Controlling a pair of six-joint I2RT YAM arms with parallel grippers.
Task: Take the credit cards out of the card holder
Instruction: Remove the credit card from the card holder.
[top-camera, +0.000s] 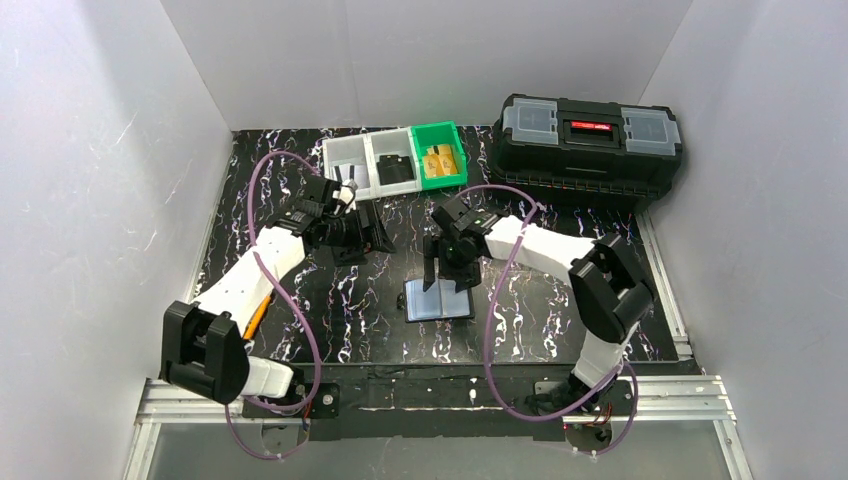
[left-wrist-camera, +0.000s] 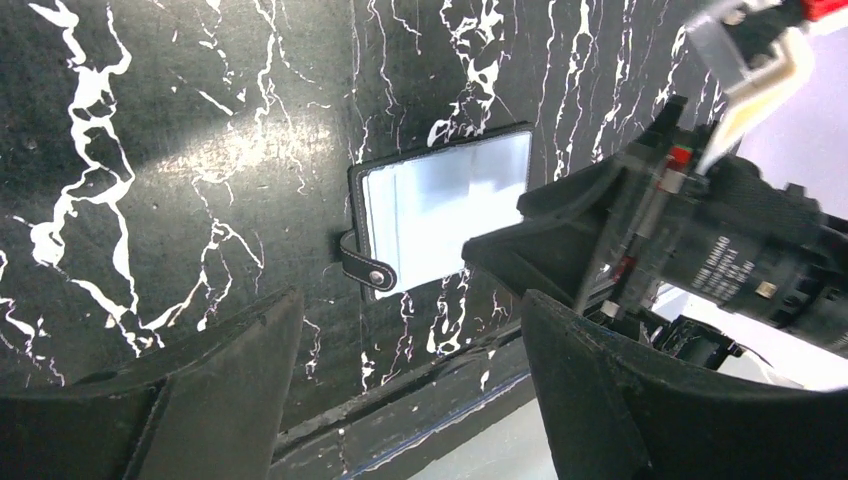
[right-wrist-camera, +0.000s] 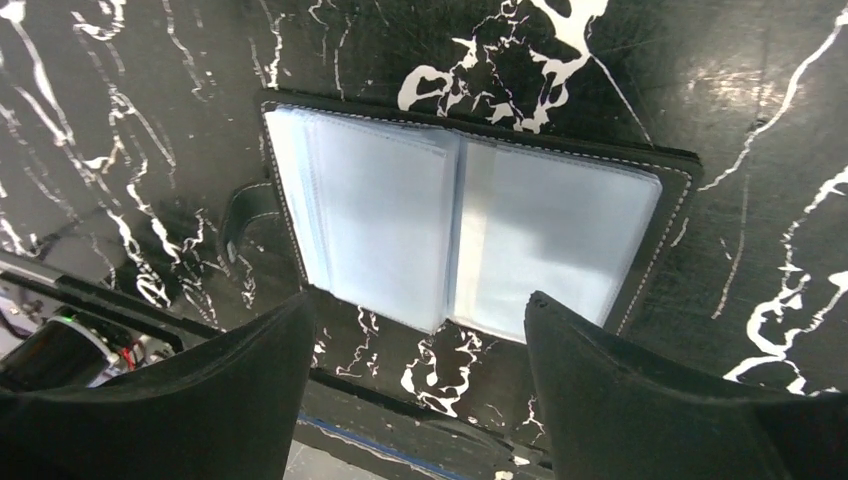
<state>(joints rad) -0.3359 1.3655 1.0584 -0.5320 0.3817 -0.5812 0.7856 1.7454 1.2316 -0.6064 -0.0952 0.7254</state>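
Right wrist view: right end effector (right-wrist-camera: 418, 330) spread, empty, wrist pitched down over holder (right-wrist-camera: 470, 225), open flat on worktop (right-wrist-camera: 120, 100). Likely checking seemingly bare pockets for remaining cards. Next: leaf sleeves, pinch any edge found. Left end effector (left-wrist-camera: 410, 320) spread, empty, angled aside.

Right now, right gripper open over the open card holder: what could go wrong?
1. The clear pockets glare pale, so I cannot tell whether a card is left inside; the right gripper might pinch an empty sleeve.
2. Nothing pins the card holder; the left gripper hangs open, apart from it, so a pull may drag the whole holder.
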